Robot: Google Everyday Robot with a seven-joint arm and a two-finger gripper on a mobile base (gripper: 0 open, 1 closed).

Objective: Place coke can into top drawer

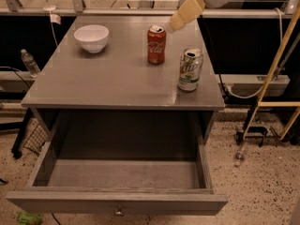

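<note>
This looks like a robotics lab. A grey table (117, 83) stands on a speckled floor (262, 182), cables (243, 96) trail right of it, a metal rail (28, 11) runs behind (bare, workshop-like), and a robot's tool (187, 12) hovers above the table's far right corner.

End effector (178, 21) right of coke can (156, 44)

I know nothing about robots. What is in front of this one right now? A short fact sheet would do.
Pincer: in the air over the back right of the cabinet top, just right of the coke can's top
Coke can: upright, toward the back, not yet picked up
White-and-green soda can: upright, front right of the coke can
White bowl: back left
Top drawer: pulled open, nothing inside
</note>
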